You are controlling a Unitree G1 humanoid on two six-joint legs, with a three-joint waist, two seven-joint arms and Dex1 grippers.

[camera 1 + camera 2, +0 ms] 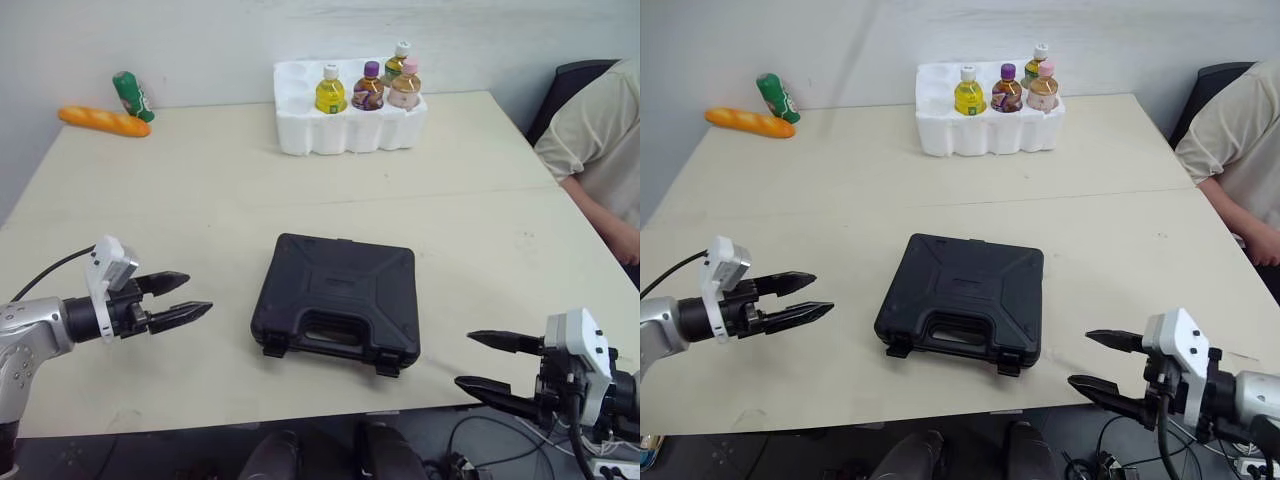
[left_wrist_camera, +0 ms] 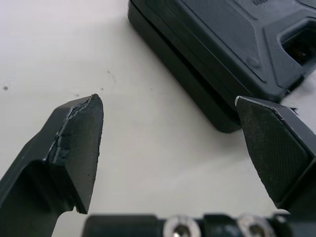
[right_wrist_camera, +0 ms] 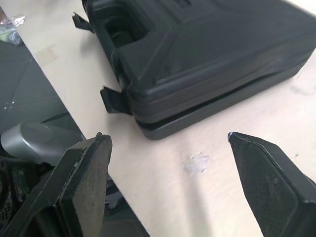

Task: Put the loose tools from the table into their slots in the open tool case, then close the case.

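A black plastic tool case lies flat on the table near its front edge, lid down, with both front latches sticking out unclipped beside the handle. No loose tools are in sight on the tabletop. My left gripper hovers open a short way left of the case, fingers pointing at its side. Off the table's front right corner, my right gripper is open too, aimed at the case's right front corner. Neither gripper touches anything.
A white foam tray with several small bottles stands at the back centre. A baguette and a green can lie at the back left. A person in a beige shirt sits at the right edge, forearm on the table.
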